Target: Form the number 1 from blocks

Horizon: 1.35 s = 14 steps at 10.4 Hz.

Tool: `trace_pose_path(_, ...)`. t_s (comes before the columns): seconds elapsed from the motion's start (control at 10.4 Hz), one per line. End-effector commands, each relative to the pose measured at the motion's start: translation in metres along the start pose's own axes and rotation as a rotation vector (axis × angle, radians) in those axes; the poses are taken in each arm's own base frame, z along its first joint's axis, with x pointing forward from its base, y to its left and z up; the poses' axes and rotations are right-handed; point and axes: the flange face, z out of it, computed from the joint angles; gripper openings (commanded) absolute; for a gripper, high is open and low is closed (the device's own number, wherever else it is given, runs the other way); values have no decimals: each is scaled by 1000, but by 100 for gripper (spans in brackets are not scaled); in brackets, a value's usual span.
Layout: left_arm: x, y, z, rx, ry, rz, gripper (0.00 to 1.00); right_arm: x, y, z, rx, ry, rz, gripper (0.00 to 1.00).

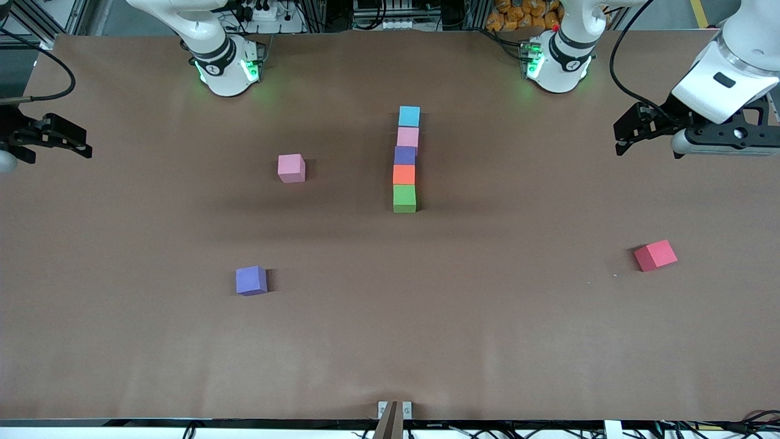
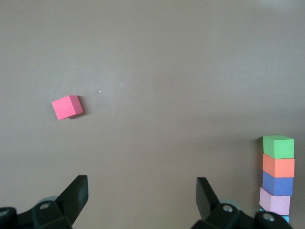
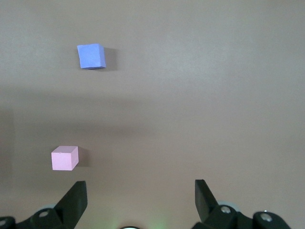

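Five blocks (image 1: 406, 160) form a touching line; both empty grippers, left (image 1: 631, 131) and right (image 1: 58, 137), hang aside with jaws wide, and any careless reach could scatter it.

Red cube (image 1: 655, 255) — on brown table (image 1: 487, 335)

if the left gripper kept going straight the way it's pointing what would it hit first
Probably nothing but bare table: the left gripper is open, and the red cube and the column of blocks sit off to either side of its line.
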Motion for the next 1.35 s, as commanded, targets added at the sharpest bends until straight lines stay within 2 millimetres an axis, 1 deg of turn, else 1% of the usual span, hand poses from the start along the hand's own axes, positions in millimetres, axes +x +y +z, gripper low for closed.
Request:
trace_pose_path(0.0, 1, -14, 6, 13, -5, 28, 100, -3, 3, -6, -14, 9, 7, 100)
trace_pose_path(0.1, 7, -22, 12, 9, -6, 43, 100, -3, 2, -6, -14, 9, 6, 100)
trace_pose_path(0.19, 13, -20, 17, 4, 1, 54, 100, -3, 3, -6, -14, 9, 7, 100)
trace_pose_path(0.29, 16, -13, 20, 5, 0, 62, 100, -4, 3, -5, -14, 6, 7, 100)
trace_pose_path(0.39, 19, -13, 23, 5, 2, 65, 100, -3, 2, -6, -14, 9, 6, 100)
trace_pose_path(0.58, 20, -7, 25, 6, 0, 56, 100, -4, 3, -6, -14, 7, 7, 100)
trace_pose_path(0.77, 21, -6, 28, 6, -6, 26, 100, -4, 4, -6, -14, 9, 9, 100)
trace_pose_path(0.87, 20, -1, 27, 8, -2, 0, 100, -4, 5, -6, -14, 9, 10, 100)
trace_pose_path(1.06, 19, -3, 21, 10, 9, 3, 100, -4, 5, -6, -14, 7, 10, 100)
trace_pose_path(1.25, 19, -6, 21, 15, 8, -1, 100, -4, 5, -6, -14, 9, 10, 100)
